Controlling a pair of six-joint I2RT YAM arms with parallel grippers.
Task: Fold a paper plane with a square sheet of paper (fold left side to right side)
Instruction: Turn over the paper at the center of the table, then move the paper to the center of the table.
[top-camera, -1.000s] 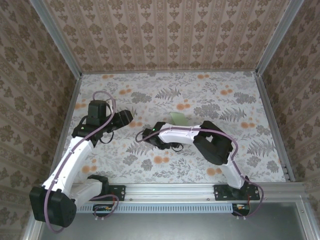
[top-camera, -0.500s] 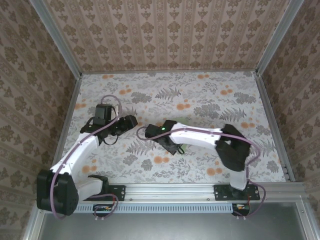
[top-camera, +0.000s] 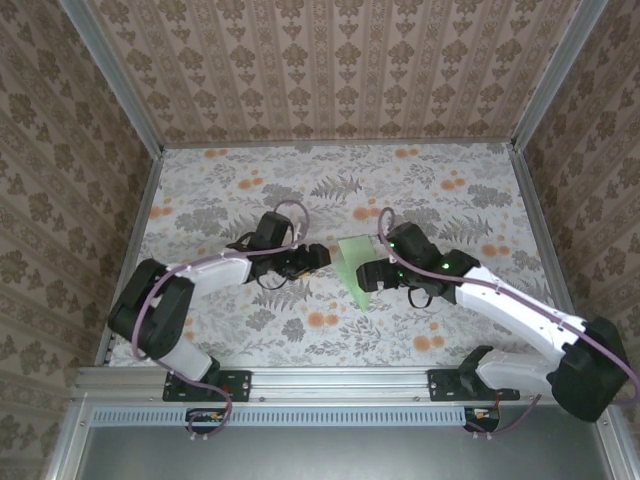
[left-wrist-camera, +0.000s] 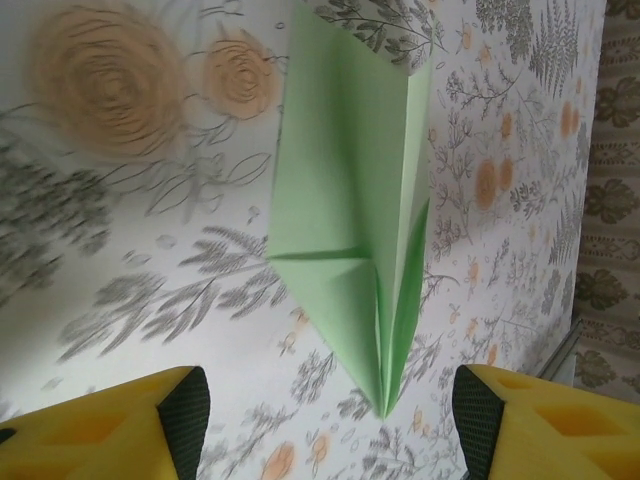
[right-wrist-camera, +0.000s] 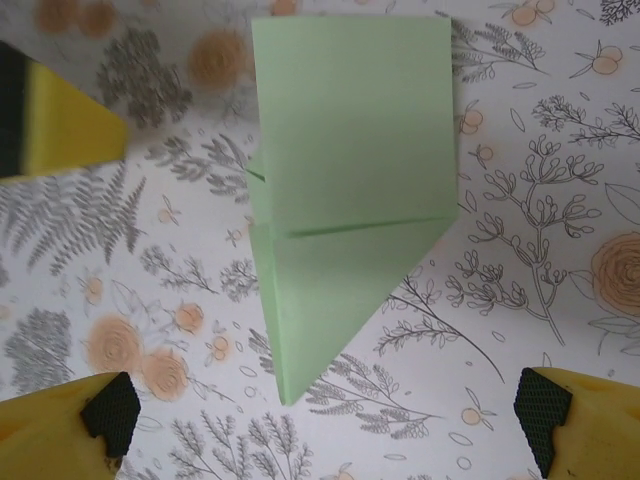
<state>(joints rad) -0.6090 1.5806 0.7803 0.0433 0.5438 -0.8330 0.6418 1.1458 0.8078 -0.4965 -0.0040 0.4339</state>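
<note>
I am looking down from my remote station on the flower-printed table (top-camera: 450, 190), which is boxed in by patterned walls (top-camera: 330, 70). The left arm (top-camera: 200, 272) reaches in from the near left and the right arm (top-camera: 515, 312) from the near right, and the two meet at mid-table. Between them lies the paper plane (top-camera: 354, 268), pale green and standing up on the cloth. Its broad end points toward the far side and its tip toward the near edge. The left gripper (top-camera: 318, 256) sits just left of the plane and the right gripper (top-camera: 374, 272) just right of it. From above I cannot tell whether either one touches the paper. Through the left wrist camera, that claw's yellow fingers (left-wrist-camera: 110, 425) stand spread and grasp nothing, with the plane's tip on the cloth between them. Through the right wrist camera, the other claw's fingers (right-wrist-camera: 590, 420) also gape wide and empty. The plane's tip lies just ahead of that gap, and a cross crease runs over its middle.
</note>
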